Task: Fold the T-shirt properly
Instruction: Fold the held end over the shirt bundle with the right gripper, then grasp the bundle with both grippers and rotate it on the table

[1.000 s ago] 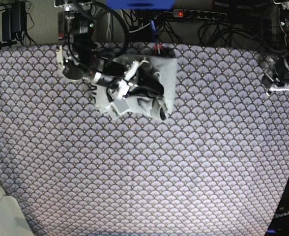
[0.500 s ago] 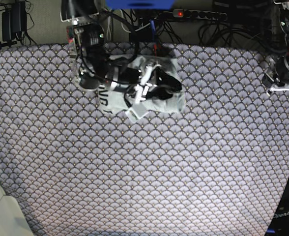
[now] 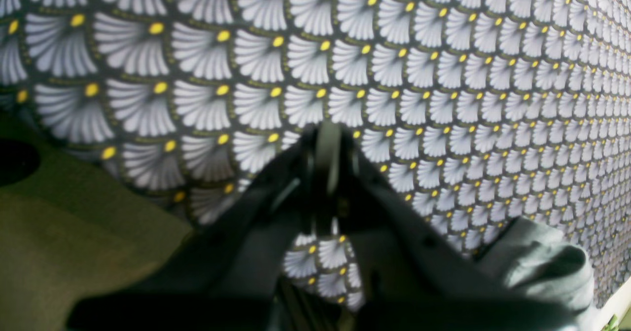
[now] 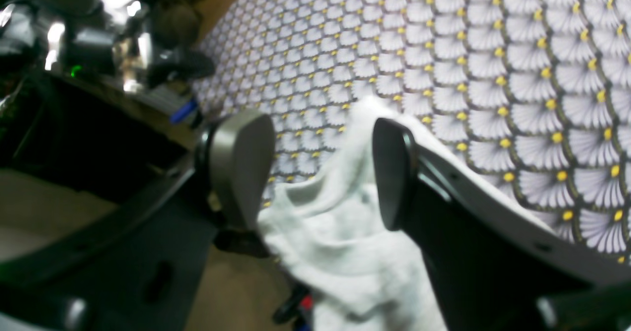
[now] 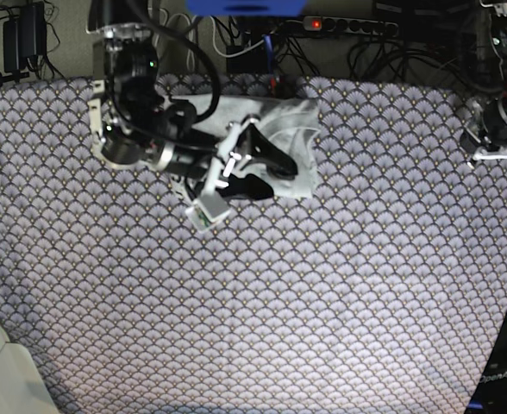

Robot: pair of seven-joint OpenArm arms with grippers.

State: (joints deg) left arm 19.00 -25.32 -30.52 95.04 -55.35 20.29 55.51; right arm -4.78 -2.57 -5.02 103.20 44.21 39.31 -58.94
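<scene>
T-shirt [image 5: 279, 142]: bunched at the desk's far edge on the tablecloth [image 5: 322, 302], not yet flat. Right hand [image 4: 320, 173]: released, jaws spread over the cloth. Left hand [image 3: 328, 173]: clenched empty, parked aside.

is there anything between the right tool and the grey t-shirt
Nothing visible. The right tool is right over the crumpled light grey cotton T-shirt, its jaws apart with nothing between them. Only the purple fan-patterned tablecloth lies around it.
</scene>
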